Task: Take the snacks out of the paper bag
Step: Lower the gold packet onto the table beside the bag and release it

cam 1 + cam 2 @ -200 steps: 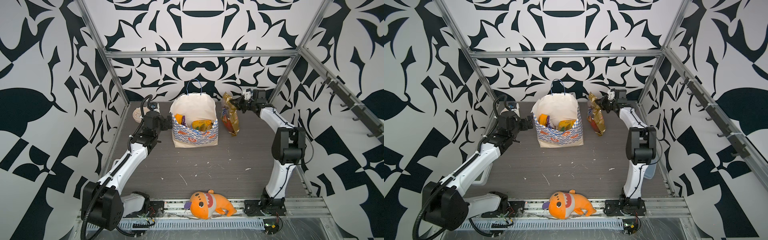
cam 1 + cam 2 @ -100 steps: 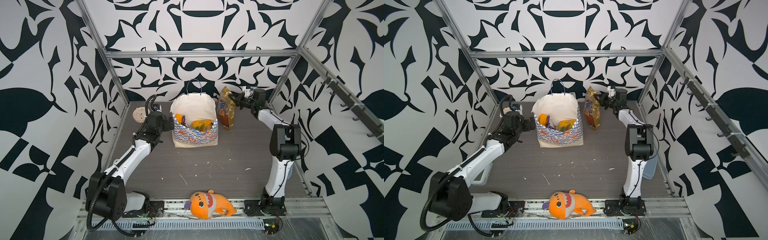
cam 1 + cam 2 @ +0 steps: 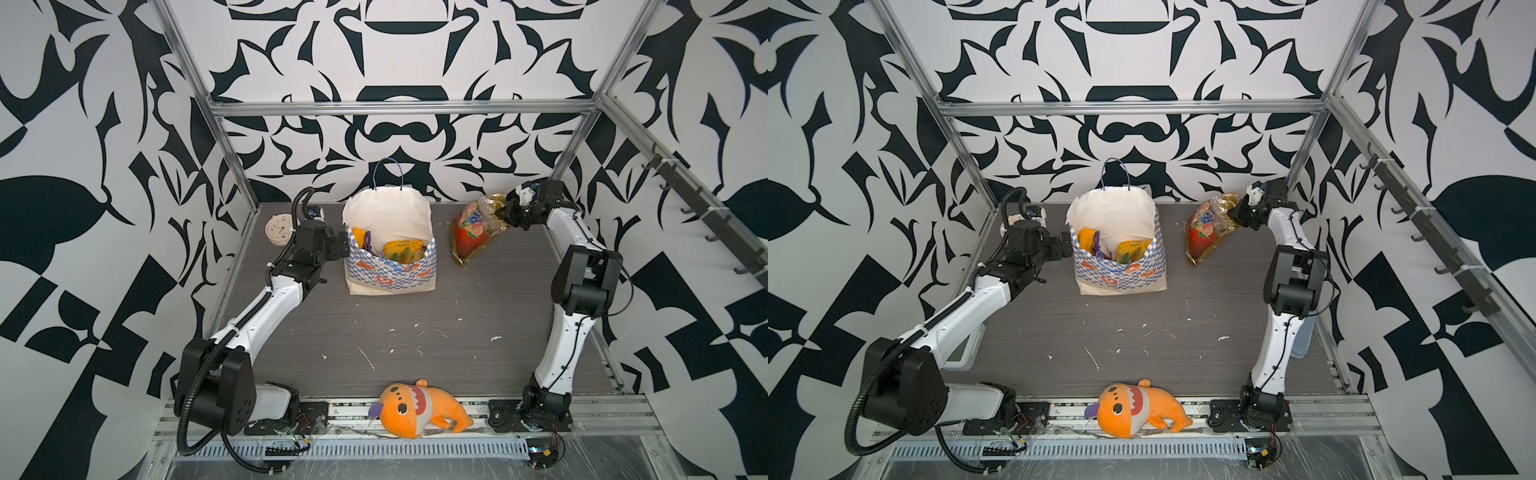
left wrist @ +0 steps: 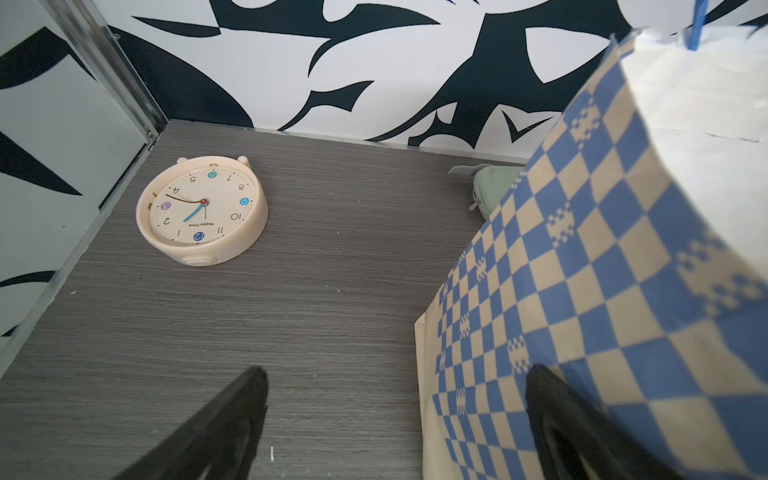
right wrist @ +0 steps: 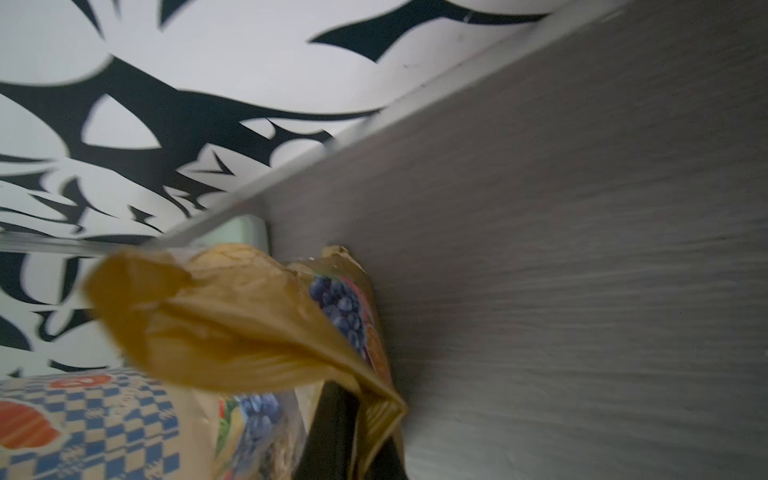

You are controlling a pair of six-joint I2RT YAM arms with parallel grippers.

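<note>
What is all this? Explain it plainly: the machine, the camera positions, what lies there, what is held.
Two white-and-black robot arms stand at a grey table, each ending in a two-finger gripper. Two pictures look down from above, nearly alike; the two close-ups come from cameras on the arms' wrists. On the table: a checkered paper bag with snacks inside, a cream clock, a mint-green case behind the bag, and an orange plush toy at the front edge. The right gripper is shut on a gold fruit-print packet, outside the bag. The left gripper is open beside the bag.
</note>
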